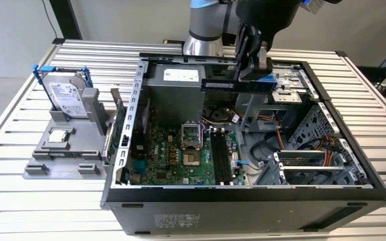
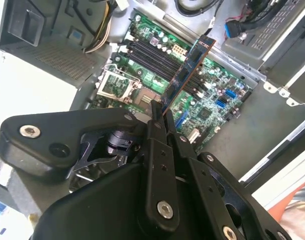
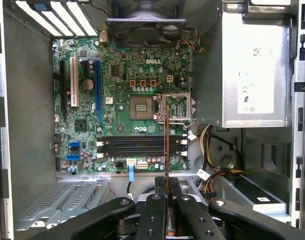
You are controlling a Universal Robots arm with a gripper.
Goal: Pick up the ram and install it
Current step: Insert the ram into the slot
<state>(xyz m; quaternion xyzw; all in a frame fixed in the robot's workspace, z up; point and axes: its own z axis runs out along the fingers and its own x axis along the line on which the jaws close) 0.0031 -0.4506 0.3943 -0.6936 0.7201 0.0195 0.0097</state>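
Observation:
The ram (image 1: 228,85) is a long dark stick held level, high over the open computer case (image 1: 247,193). My gripper (image 1: 252,80) is shut on the middle of it, near the case's back wall. In the second wrist view the ram (image 2: 188,72) runs out from my gripper (image 2: 160,117) over the green motherboard (image 2: 212,105). In the first wrist view I see the ram (image 3: 166,142) edge-on, crossing above the black memory slots (image 3: 137,145), with my gripper (image 3: 166,182) shut on it. The slots (image 1: 221,156) lie well below the stick.
A grey fixture (image 1: 66,163) at the exterior view's left holds a silver hard drive in a blue frame (image 1: 69,95) and a small square processor chip (image 1: 59,134). Inside the case are the power supply (image 3: 255,75), an open processor socket (image 3: 175,107), a fan (image 3: 145,25), cables (image 1: 273,120) and a drive cage (image 1: 307,165).

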